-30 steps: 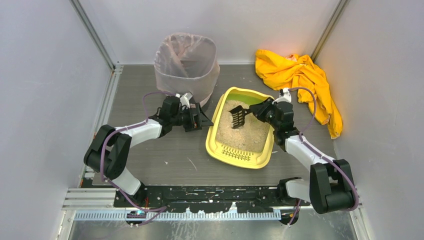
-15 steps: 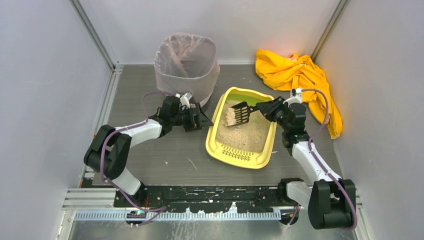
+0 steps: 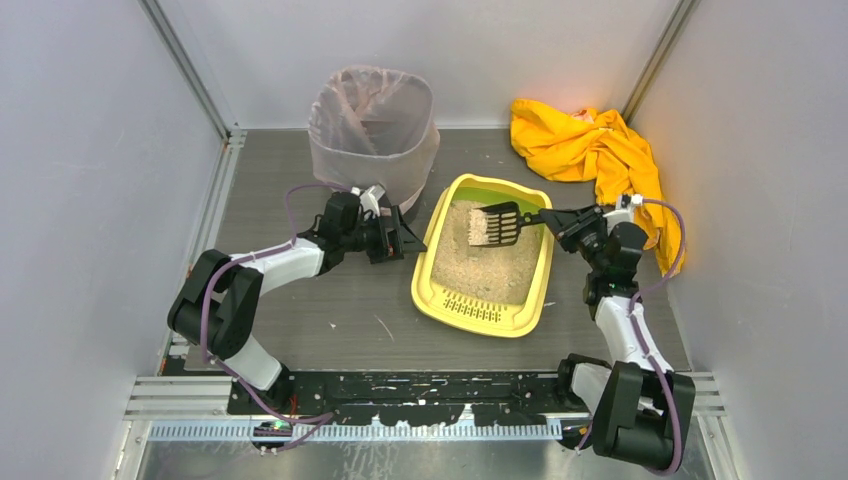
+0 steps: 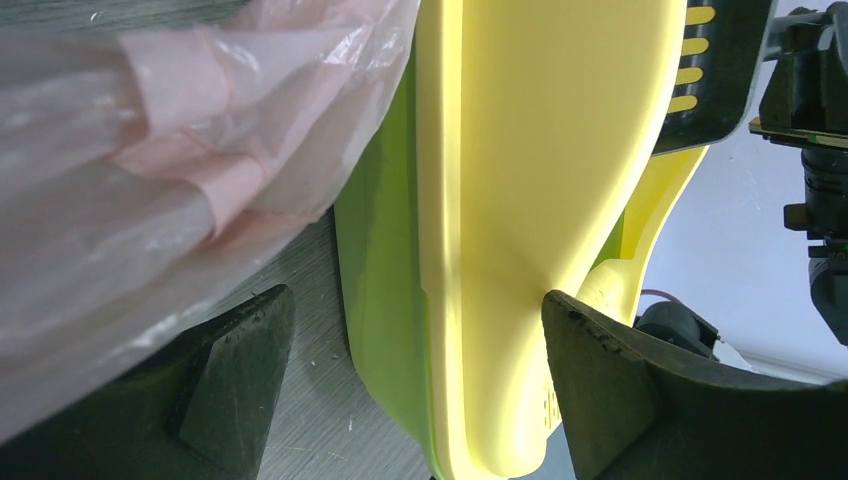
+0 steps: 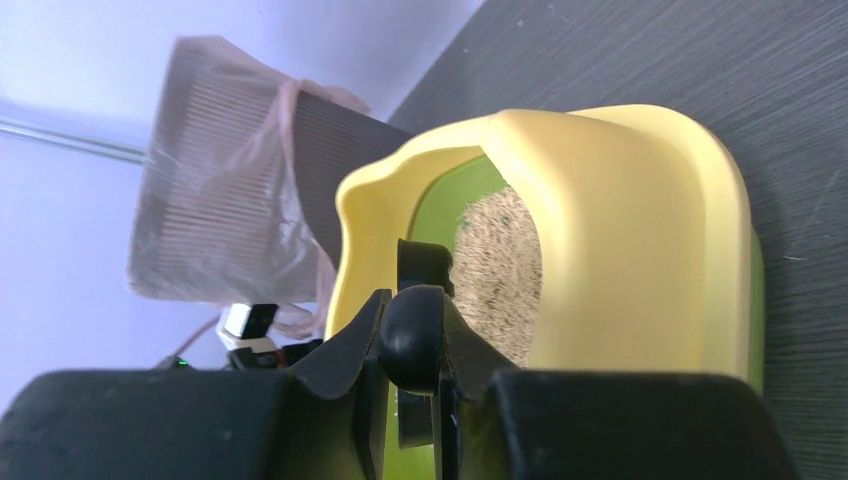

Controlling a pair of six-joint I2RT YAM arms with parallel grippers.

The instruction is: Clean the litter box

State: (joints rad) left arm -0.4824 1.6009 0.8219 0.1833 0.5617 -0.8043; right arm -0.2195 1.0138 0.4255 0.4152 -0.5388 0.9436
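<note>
My left hand (image 3: 403, 242) hangs low over the grey, grainy table (image 3: 330, 300), its two black fingers spread about as wide as they go and holding nothing. In the left wrist view the smooth yellow side wall of the box (image 3: 480, 318) runs up between those fingers. I cannot tell whether either one touches it. Just behind my left wrist stands the round bin (image 3: 372, 125), lined with a thin, crinkled, pinkish see-through bag (image 4: 150, 150) that folds down over its rim. The box lies flat in the middle of the table, just right of my left hand. It is a shallow yellow plastic rectangle with rounded corners, a green inner rim and a slotted ledge at its near end. It is filled with coarse beige litter (image 3: 490, 265). Over its far half a black slotted scoop (image 3: 495, 225) is held roughly level, with some litter lying in it. My right hand (image 3: 562, 222) is clamped tight on the scoop's rounded black handle beyond the box's right edge. Farther right, in the far corner, a yellow cloth (image 3: 590, 150) lies crumpled and soft, well apart from the box.
</note>
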